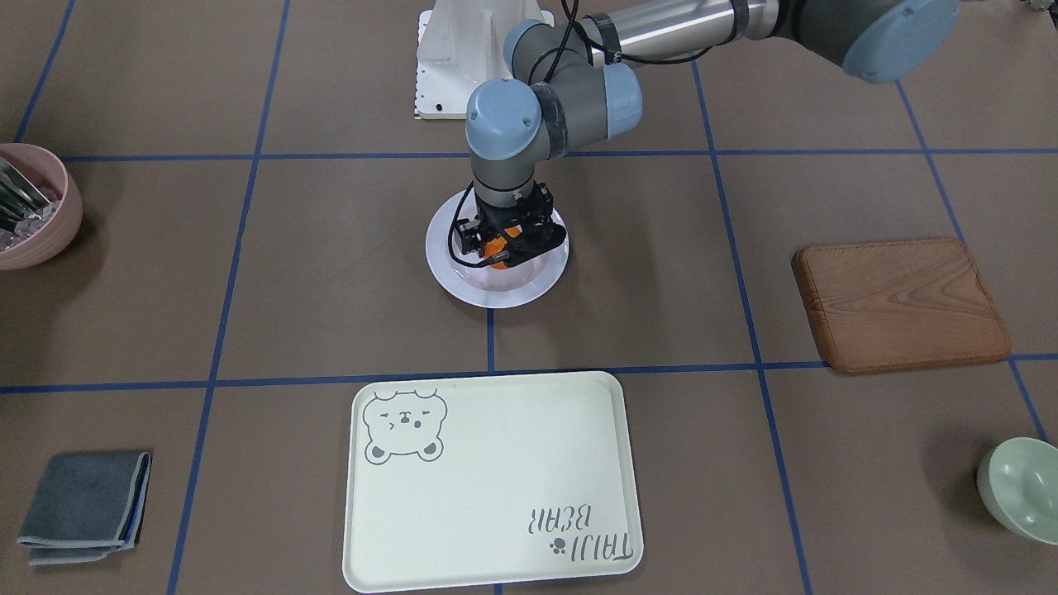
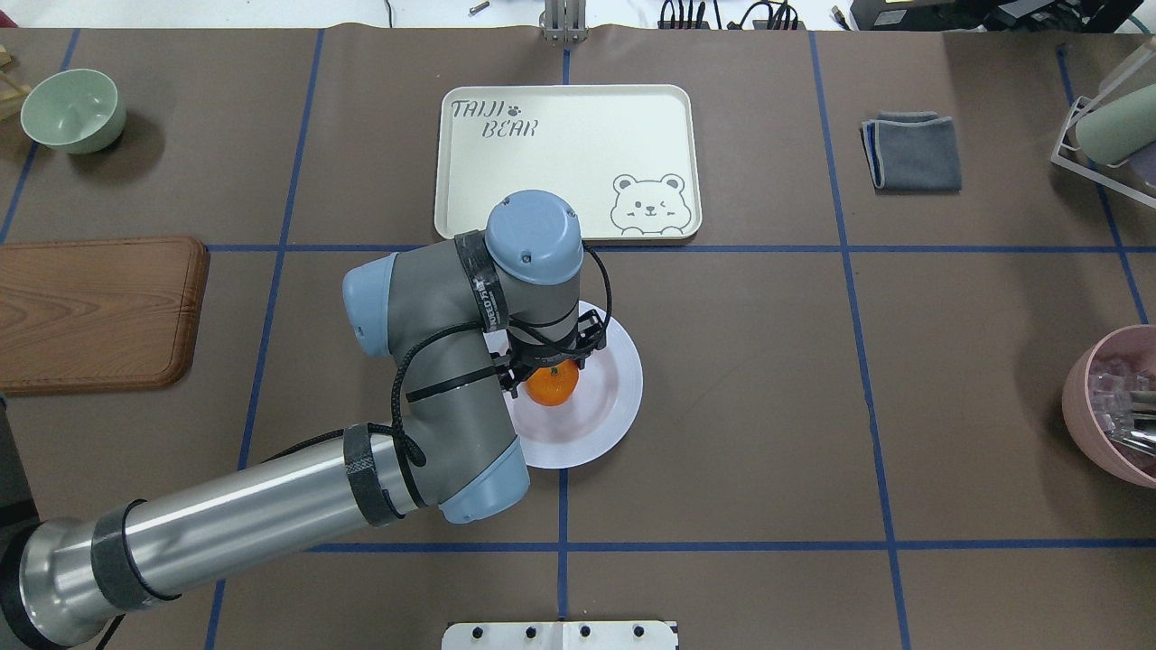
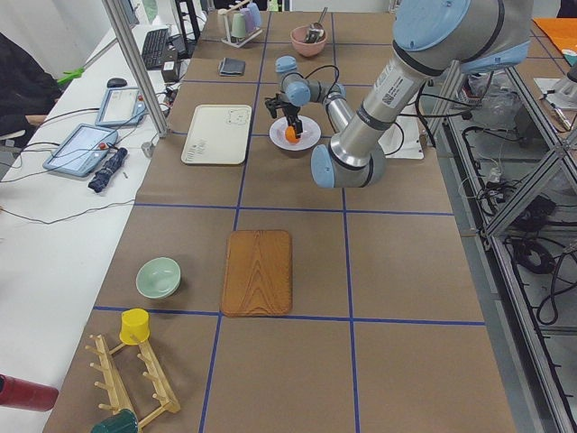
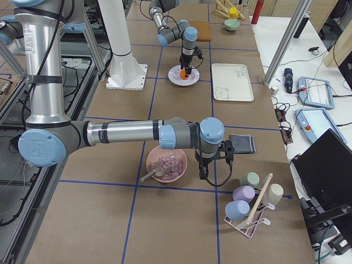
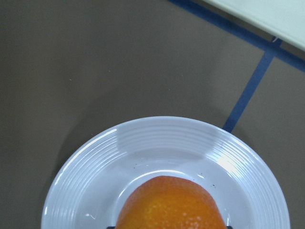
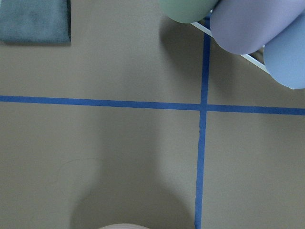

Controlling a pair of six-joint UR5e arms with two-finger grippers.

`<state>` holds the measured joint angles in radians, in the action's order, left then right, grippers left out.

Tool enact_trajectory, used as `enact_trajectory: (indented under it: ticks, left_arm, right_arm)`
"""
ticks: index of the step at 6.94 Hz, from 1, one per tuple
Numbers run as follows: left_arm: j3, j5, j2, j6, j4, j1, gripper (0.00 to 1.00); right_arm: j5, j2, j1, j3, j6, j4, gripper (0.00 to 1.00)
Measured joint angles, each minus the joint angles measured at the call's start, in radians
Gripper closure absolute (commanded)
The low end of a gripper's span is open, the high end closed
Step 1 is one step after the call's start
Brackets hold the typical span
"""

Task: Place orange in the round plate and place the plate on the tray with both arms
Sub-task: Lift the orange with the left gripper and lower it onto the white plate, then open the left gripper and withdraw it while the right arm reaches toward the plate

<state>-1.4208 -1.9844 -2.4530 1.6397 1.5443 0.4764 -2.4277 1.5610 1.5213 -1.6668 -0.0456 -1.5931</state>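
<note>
The orange [image 1: 496, 245] sits between the fingers of my left gripper [image 1: 498, 248], which is opening right over the sunken centre of the round white plate [image 1: 496, 297]. From overhead the orange [image 2: 553, 385] shows just below the gripper [image 2: 549, 370], inside the plate [image 2: 619, 397]. The left wrist view has the orange [image 5: 169, 205] low over the ribbed plate [image 5: 95, 157]; whether they touch is unclear. Beyond the plate lies the cream tray [image 2: 560, 162] with nothing on it. My right gripper [image 4: 204, 171] hangs beside the pink bowl, far from the plate; it is open.
A brown wooden board [image 2: 90, 311] and a pale green bowl [image 2: 72, 108] lie on my left. On my right are a folded grey cloth [image 2: 912, 149], a pink bowl [image 2: 1111, 406] of clear items, and a cup rack [image 4: 250, 201].
</note>
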Motion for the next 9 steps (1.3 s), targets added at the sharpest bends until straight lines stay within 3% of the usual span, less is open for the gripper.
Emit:
enact_trajectory:
  ticks: [1, 3, 4, 6, 7, 9]
  left_arm:
    - [-0.019, 0.002, 0.006, -0.008, -0.003, -0.001, 0.02]
    - [-0.153, -0.001, 0.066, -0.141, -0.049, 0.053, 0.02]
    - [-0.243, -0.004, 0.119, -0.277, -0.106, 0.114, 0.02]
    - [-0.342, -0.008, 0.223, -0.523, -0.158, 0.256, 0.02]
    - [-0.361, -0.010, 0.272, -0.641, -0.161, 0.333, 0.02]
    - [-0.374, -0.011, 0.353, -0.818, -0.154, 0.464, 0.02]
  right_arm:
    - [-0.003, -0.004, -0.017, -0.025, -0.016, 0.000, 0.00]
    - [-0.024, -0.019, -0.121, -0.102, -0.196, 0.042, 0.00]
    - [-0.030, -0.036, -0.201, -0.111, -0.369, 0.156, 0.00]
    - [-0.003, -0.082, -0.363, -0.040, -0.783, 0.545, 0.00]
    - [0.074, -0.127, -0.462, 0.025, -1.012, 0.763, 0.00]
    - [0.342, -0.243, -0.712, 0.128, -1.423, 1.093, 0.00]
